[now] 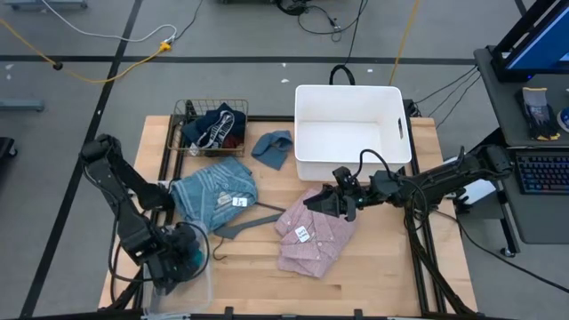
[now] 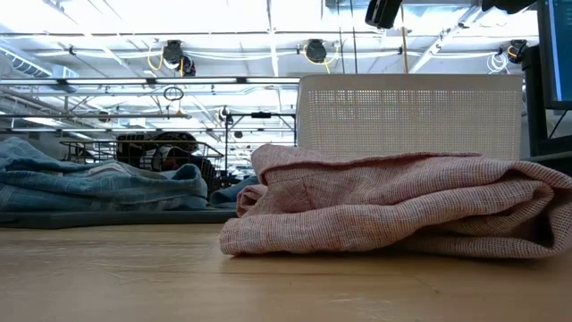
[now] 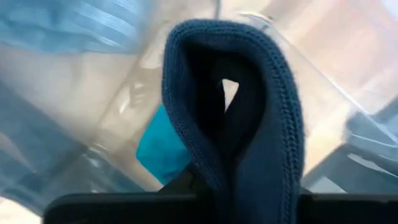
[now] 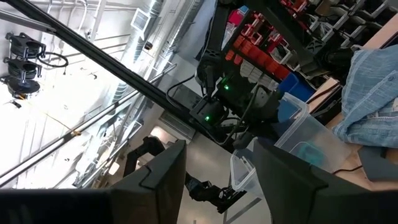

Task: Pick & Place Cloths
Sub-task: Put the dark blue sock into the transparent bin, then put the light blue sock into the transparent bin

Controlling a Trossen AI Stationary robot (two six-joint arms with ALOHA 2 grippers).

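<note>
My left gripper hangs at the table's near left corner over a clear plastic bin, shut on a navy knitted cloth. A teal cloth lies in that bin. My right gripper is open and raised above the far edge of the pink checked cloth, touching nothing. The light blue denim cloth lies flat left of centre. A grey-blue cloth lies near the white bin. My left gripper has the navy knitted cloth between its fingers, coming from above and pointing down into the clear bin. A doubled fold of several layers sticks out past the fingers. The cloth itself hides the fingers and the place of contact.
A white plastic bin stands at the far middle of the table. A wire basket at the far left holds dark cloths. A grey hanger lies between the denim and the pink cloth. Bare wood shows along the near edge.
</note>
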